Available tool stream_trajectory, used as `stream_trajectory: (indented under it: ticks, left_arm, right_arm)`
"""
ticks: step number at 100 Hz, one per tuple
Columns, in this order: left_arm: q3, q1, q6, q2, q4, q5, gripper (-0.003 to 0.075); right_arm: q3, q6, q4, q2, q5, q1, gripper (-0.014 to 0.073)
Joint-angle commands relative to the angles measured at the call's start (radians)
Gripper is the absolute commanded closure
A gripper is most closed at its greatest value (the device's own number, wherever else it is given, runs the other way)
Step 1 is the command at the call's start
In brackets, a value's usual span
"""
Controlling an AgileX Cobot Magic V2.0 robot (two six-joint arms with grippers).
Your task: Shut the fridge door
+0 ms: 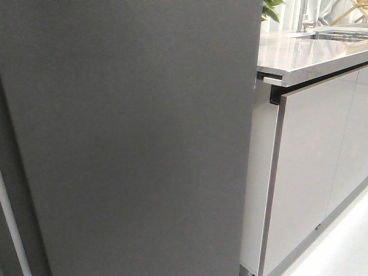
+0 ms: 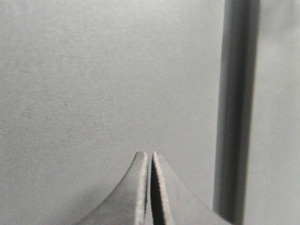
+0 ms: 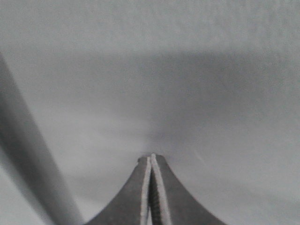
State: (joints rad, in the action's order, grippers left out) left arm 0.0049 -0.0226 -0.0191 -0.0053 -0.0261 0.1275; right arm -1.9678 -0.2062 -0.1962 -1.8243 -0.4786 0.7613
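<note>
The large matte charcoal-grey fridge door (image 1: 126, 138) fills the front view from nine o'clock past centre, with glossy light-grey cabinet doors (image 1: 305, 172) under a pale stone worktop (image 1: 310, 54) at three o'clock. The left gripper (image 2: 150, 157) has its fingers pressed together, empty, tips close to the grey panel. The right gripper (image 3: 151, 159) is likewise closed on nothing.

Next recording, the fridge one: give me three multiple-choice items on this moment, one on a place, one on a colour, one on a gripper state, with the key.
1. Where do the light-grey cabinet doors stand in the front view?
A. right of the fridge door
B. left of it
C. above it

2. What colour is the outer face of the fridge door?
A. white
B. dark charcoal grey
C. red

3. How are the left gripper and right gripper?
A. both wide open
B. only the left shut
C. both shut, holding nothing

Key: 1 A, the cabinets sit under the countertop at right. 2 B, a matte dark panel fills the view. 3 C, each wrist view shows fingers pressed together.
</note>
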Motion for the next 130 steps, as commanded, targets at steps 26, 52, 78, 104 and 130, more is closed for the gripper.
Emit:
stream_trajectory:
  ticks: [26, 52, 78, 104, 130]
  left_arm:
    - [0.035, 0.005, -0.004, -0.01, -0.004, 0.073, 0.074]
    - [0.035, 0.005, -0.004, -0.01, -0.004, 0.073, 0.074]
    - [0.035, 0.005, -0.004, -0.01, -0.004, 0.073, 0.074]
    - [0.035, 0.005, -0.004, -0.01, -0.004, 0.073, 0.074]
    - [0.035, 0.005, -0.004, -0.01, -0.004, 0.073, 0.074]
  right_arm:
    - [-0.034, -0.012, 0.094, 0.21, -0.078, -0.057, 0.0638]
    - [-0.022, 0.022, 0.217, 0.419, -0.281, -0.185, 0.0638]
    - [0.232, 0.115, 0.347, 0.78, -0.293, -0.241, 0.0638]
    - [0.598, 0.302, 0.517, 1.192, -0.318, -0.241, 0.0638]
    - [0.872, 0.384, 0.527, 1.496, -0.352, -0.241, 0.0638]
